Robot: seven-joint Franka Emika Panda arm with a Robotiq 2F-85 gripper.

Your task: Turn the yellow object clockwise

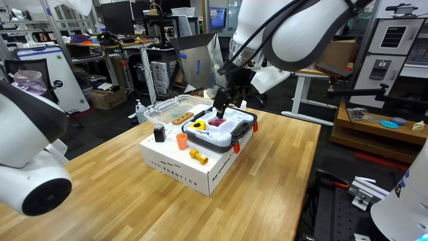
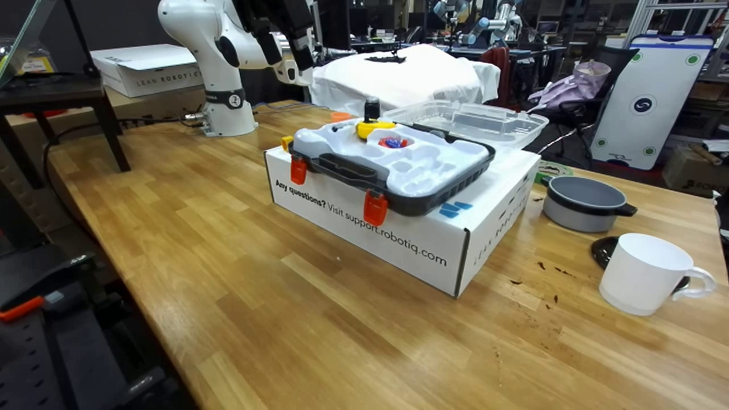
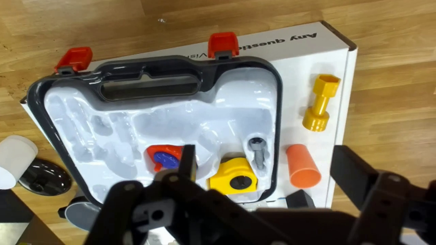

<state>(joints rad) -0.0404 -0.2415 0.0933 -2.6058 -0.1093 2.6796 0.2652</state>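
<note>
Elongated piece (image 3: 320, 104), yellow-orange; cup (image 3: 303, 165), orange; case (image 3: 278, 136), black with pale insert (image 3: 160, 126) and red latches (image 3: 223, 44); block (image 3: 235, 169), yellow with black circle; small piece (image 3: 165, 158), red and blue; box (image 2: 370, 242), white with black lettering; pot (image 2: 572, 216), grey and black; table (image 2: 256, 296), to my eye, banded honey-brown.

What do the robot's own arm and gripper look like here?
The arm is white, with smooth, rounded sections and a dark grey band along an edge. Black cables are looped along its outside. The gripper is black, with two jointed fingers ending in blocky tips.
</note>
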